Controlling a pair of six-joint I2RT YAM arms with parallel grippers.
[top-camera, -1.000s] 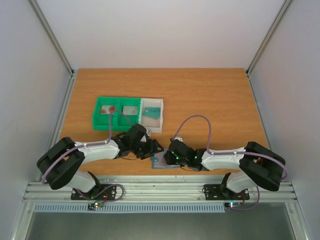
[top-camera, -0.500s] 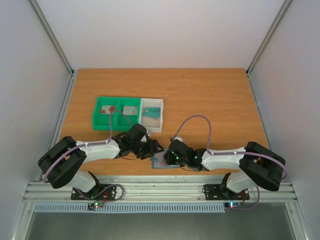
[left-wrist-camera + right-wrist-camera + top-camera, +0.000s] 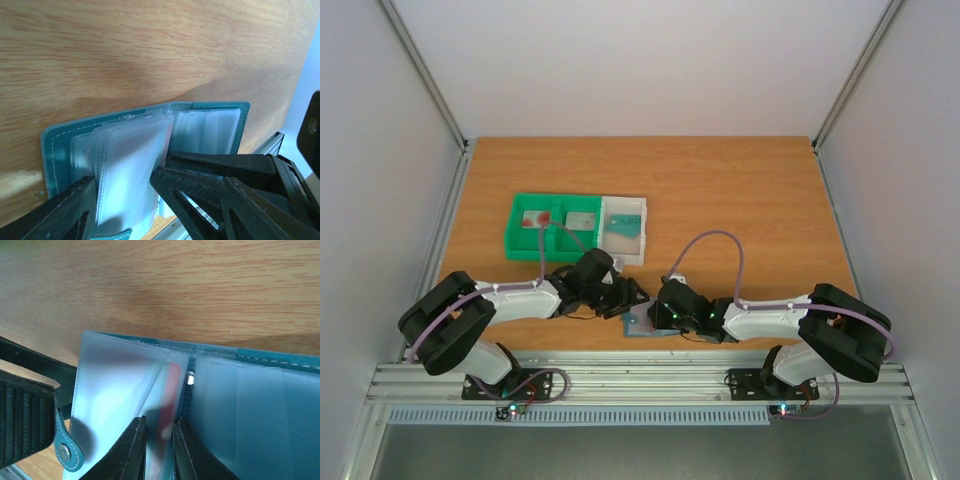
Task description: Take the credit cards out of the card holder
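Observation:
The card holder [image 3: 640, 328] lies open near the table's front edge, teal with clear plastic sleeves. In the left wrist view the card holder [image 3: 55, 150] has its fanned sleeves between my left gripper's [image 3: 122, 187] fingers, which stay partly open. In the right wrist view my right gripper [image 3: 159, 440] is slightly open at a credit card [image 3: 170, 390] with a red mark, still partly in its sleeve beside the holder's spine [image 3: 189, 390]. In the top view the left gripper [image 3: 630, 298] and right gripper [image 3: 655, 316] meet over the holder.
A green tray [image 3: 520, 243] behind the left arm holds a pale card with a red mark [image 3: 533, 220] and another card [image 3: 580, 220]. A white tray [image 3: 625, 207] next to it holds a teal card [image 3: 623, 231]. The table's front rail [image 3: 640, 380] is close.

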